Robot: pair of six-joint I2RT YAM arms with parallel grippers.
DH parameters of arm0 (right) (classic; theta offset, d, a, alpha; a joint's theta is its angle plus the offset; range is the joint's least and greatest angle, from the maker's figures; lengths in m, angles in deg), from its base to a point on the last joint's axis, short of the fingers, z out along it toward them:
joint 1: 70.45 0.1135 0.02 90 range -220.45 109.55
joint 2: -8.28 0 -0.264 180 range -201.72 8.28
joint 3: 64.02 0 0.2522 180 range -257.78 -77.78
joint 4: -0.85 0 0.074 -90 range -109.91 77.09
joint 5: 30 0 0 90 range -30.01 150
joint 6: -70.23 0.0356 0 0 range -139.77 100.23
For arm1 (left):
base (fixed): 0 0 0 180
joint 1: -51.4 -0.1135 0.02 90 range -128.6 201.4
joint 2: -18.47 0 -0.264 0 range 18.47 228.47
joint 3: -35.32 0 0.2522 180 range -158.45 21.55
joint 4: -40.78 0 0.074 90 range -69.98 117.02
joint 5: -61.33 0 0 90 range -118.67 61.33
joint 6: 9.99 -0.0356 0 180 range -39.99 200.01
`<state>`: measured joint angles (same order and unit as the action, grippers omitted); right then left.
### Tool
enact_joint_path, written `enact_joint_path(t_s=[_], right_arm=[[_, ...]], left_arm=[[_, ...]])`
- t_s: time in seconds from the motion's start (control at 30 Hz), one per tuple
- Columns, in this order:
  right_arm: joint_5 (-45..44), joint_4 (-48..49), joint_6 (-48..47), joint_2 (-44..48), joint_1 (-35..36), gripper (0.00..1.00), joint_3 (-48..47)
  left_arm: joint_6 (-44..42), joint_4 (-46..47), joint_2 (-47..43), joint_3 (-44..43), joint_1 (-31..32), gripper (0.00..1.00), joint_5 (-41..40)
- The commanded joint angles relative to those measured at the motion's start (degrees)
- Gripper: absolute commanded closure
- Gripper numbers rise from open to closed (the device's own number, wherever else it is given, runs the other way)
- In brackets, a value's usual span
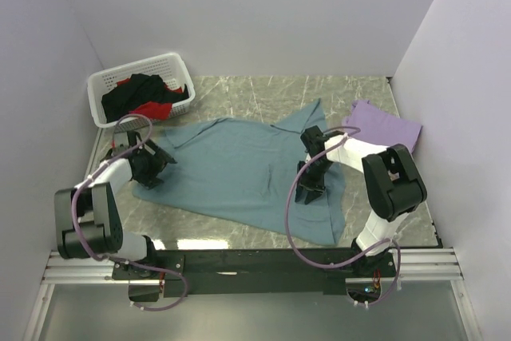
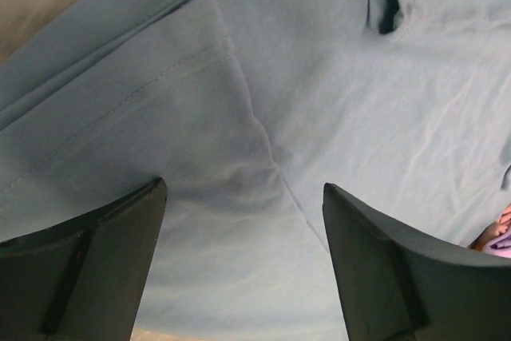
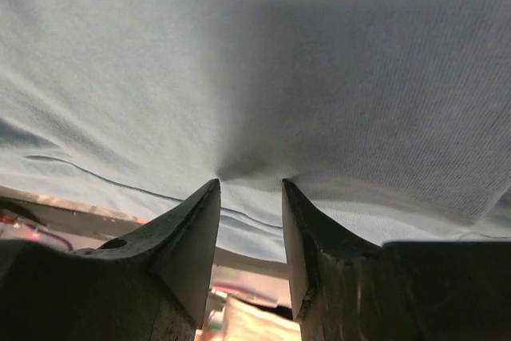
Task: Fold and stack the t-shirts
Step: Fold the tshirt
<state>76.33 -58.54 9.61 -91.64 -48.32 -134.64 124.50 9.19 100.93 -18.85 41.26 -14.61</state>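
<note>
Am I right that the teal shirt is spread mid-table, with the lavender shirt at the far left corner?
Not quite: the top external view shows the lavender shirt at the far right corner. The teal shirt is indeed spread mid-table.

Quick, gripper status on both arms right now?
Left gripper: open, jaws wide apart over the teal t-shirt, holding nothing.
Right gripper: partly open, fingers apart on the teal t-shirt, pinching no fold.

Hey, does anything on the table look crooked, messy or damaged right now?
The large dusty teal-blue cloth t-shirt lies askew: spread diagonally, wrinkled, with a pointed flap sticking out toward the far edge. The folded lavender-purple shirt beside it looks neat. Nothing looks spilled or damaged.
</note>
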Motion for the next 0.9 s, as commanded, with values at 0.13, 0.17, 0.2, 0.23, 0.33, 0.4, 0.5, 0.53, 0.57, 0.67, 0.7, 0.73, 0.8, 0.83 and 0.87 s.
enact_joint_path(t_s=[0.13,0.17,0.2,0.23,0.33,0.4,0.5,0.53,0.57,0.67,0.7,0.73,0.8,0.83,0.87], right_arm=[[-4.91,-1.83,1.37,1.39,0.11,0.56,8.78],[-4.91,-1.92,1.38,1.65,0.11,0.56,9.13],[-4.83,-2.18,1.46,1.83,0.11,0.56,9.31],[-4.74,-2.10,1.29,1.83,0.11,0.55,9.22],[-4.56,-2.97,0.85,1.48,0.11,0.56,7.74],[-4.74,-3.59,0.50,1.48,0.19,0.55,5.45],[-5.00,-5.34,-0.03,1.57,0.11,0.55,1.50],[-5.17,-6.48,-0.03,1.57,0.19,0.55,0.36],[-5.44,-7.01,-0.12,1.66,0.19,0.55,-1.74],[-5.53,-7.64,-0.12,1.75,0.19,0.55,-4.91],[-5.61,-7.64,-0.12,1.48,0.19,0.55,-5.54],[-5.70,-7.64,-0.12,0.79,0.11,0.55,-6.15],[-6.14,-7.64,-0.47,-0.27,0.19,0.55,-7.73],[-6.23,-7.72,-0.64,-1.41,0.11,0.55,-8.35],[-6.32,-7.55,-0.82,-2.11,0.11,0.55,-9.31]], left_arm=[[6.30,-9.15,-11.76,9.46,-1.29,0.11,-4.04],[6.83,-9.85,-13.10,10.42,-1.38,0.11,-4.05],[7.71,-10.30,-14.41,11.30,-1.21,0.11,-3.26],[9.02,-11.34,-16.43,11.05,-1.21,0.11,-3.43],[8.95,-14.94,-19.25,8.42,-1.30,0.10,-5.62],[8.68,-16.97,-20.49,5.79,-1.38,0.10,-6.76],[7.81,-20.05,-21.55,2.45,-1.30,0.10,-8.79],[7.63,-20.23,-21.63,1.82,-1.21,0.10,-9.23],[7.37,-19.88,-21.63,1.21,-1.12,0.10,-9.40],[6.40,-16.82,-20.41,-0.64,-0.59,0.11,-8.80],[5.88,-15.33,-19.97,-1.08,-0.07,0.11,-7.83],[5.70,-14.09,-19.18,-0.99,0.28,0.12,-7.13],[5.70,-9.63,-18.21,-0.12,0.90,0.12,-4.58],[5.70,-8.03,-16.99,0.41,0.82,0.12,-3.35],[5.87,-6.10,-16.19,1.11,0.81,0.12,-1.86]])
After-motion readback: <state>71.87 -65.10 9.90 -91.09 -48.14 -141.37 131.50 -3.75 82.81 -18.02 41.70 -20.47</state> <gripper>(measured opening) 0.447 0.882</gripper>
